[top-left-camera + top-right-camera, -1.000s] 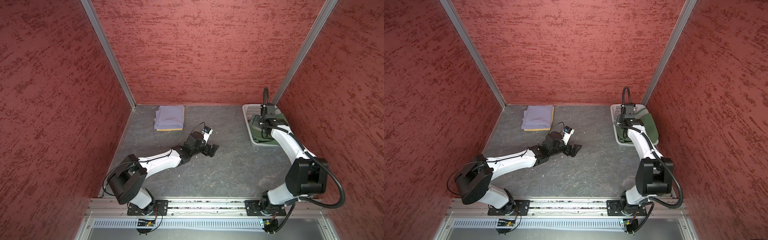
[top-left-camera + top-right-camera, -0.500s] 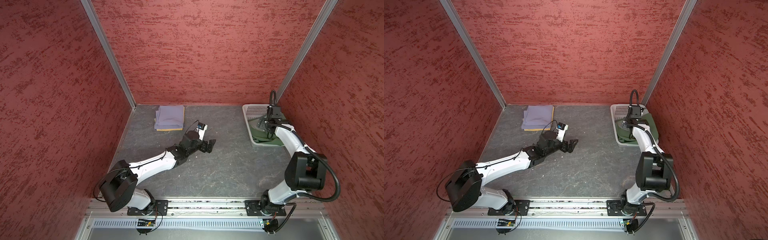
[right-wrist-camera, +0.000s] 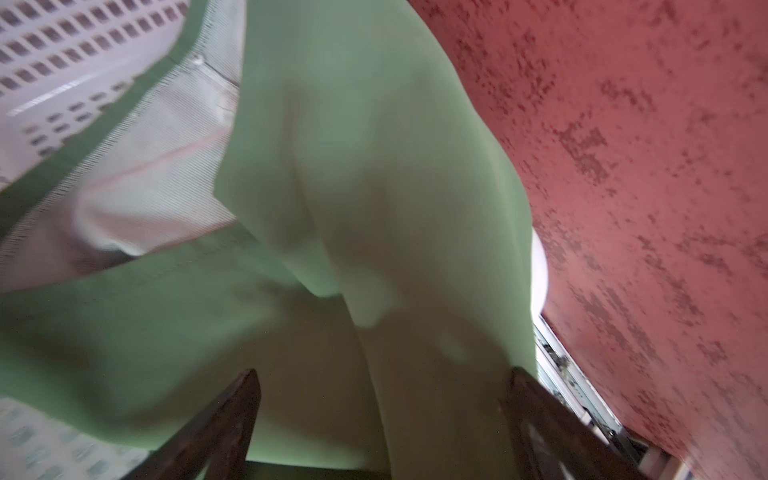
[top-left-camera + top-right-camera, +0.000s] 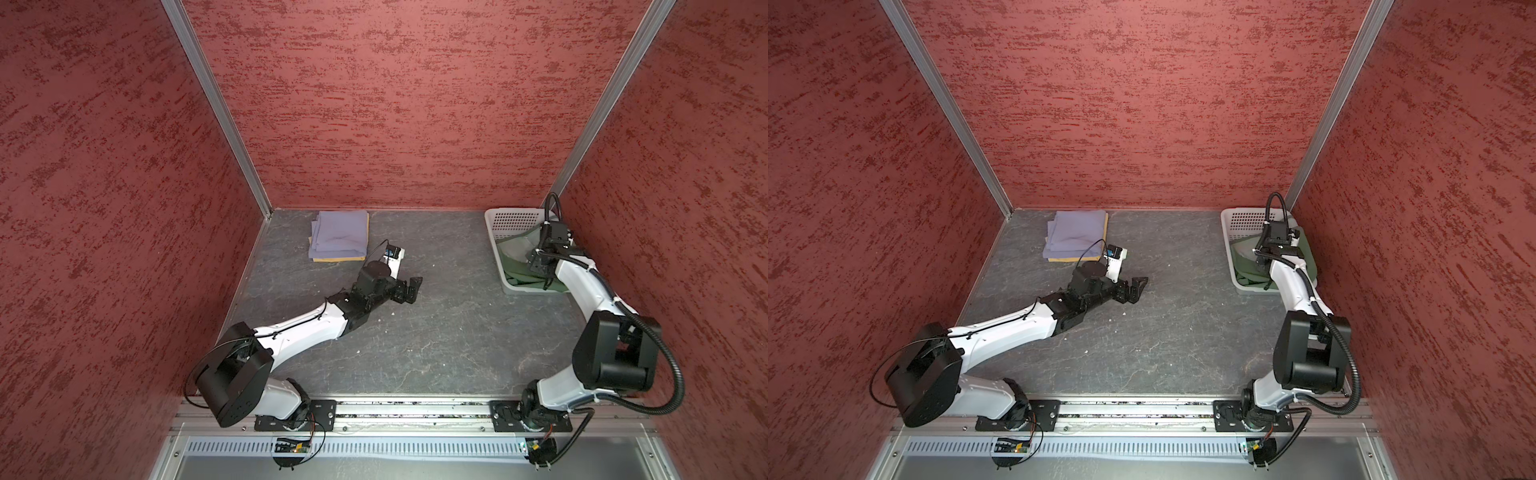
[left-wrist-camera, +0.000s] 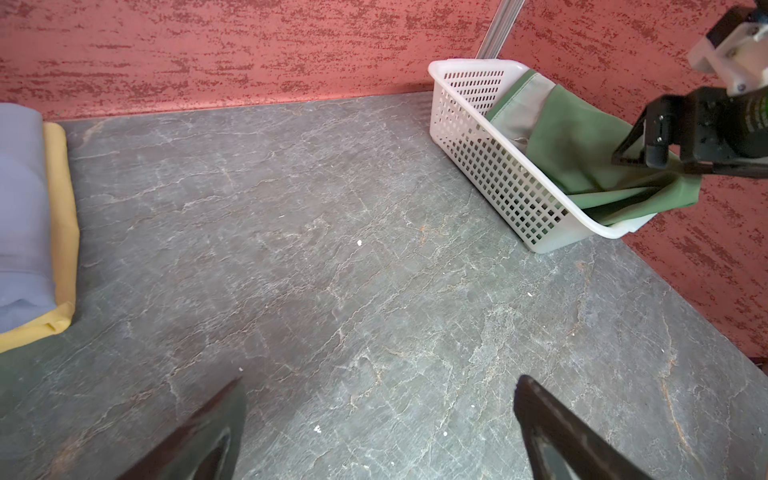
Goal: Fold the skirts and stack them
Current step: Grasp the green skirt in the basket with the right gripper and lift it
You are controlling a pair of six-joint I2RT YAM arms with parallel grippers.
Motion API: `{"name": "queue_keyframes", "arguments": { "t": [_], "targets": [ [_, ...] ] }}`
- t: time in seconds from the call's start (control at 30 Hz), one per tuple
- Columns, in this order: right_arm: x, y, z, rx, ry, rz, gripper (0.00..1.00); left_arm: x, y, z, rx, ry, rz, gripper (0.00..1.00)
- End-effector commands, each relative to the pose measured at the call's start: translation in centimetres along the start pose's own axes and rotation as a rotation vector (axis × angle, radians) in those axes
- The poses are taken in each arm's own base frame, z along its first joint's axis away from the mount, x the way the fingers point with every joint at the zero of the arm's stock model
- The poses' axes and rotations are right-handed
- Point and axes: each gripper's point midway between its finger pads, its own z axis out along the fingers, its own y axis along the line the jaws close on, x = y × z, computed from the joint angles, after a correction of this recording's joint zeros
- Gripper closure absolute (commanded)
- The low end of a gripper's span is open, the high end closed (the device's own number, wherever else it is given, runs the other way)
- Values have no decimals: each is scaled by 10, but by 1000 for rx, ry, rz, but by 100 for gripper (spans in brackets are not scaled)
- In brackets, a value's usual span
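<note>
The lavender skirt (image 4: 338,235) (image 4: 1075,237) (image 5: 20,199) lies folded on the folded yellow skirt (image 4: 336,259) (image 4: 1064,260) (image 5: 62,208) at the back left. The green skirt (image 4: 515,253) (image 4: 1246,259) (image 5: 582,141) (image 3: 353,166) sits crumpled in the white basket (image 4: 513,220) (image 4: 1246,220) (image 5: 478,137), its pale waistband showing. My right gripper (image 4: 540,270) (image 4: 1262,268) (image 3: 382,374) is open and points down into the basket, with green cloth close between its fingers. My left gripper (image 4: 409,289) (image 4: 1136,289) (image 5: 378,382) is open and empty, well above bare table mid-way.
The grey stone-look table (image 4: 436,332) is walled by red panels on three sides. The basket stands in the back right corner against the right wall. A metal rail with both arm bases (image 4: 395,411) runs along the front edge.
My right gripper has gone down into the basket onto the green skirt. My left gripper has drawn slightly back and to the left over the table, still open.
</note>
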Motion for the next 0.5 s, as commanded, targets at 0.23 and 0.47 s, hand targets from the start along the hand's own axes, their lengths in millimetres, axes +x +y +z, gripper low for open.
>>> {"name": "queue_keyframes", "arguments": {
  "t": [0.23,0.47],
  "targets": [
    [18,23,34,-70,81,29,30,-2,5,-5,17,-15,-33,1],
    [3,34,29,-119,59,45,97,0,9,-6,15,-13,-39,1]
  ]
}}
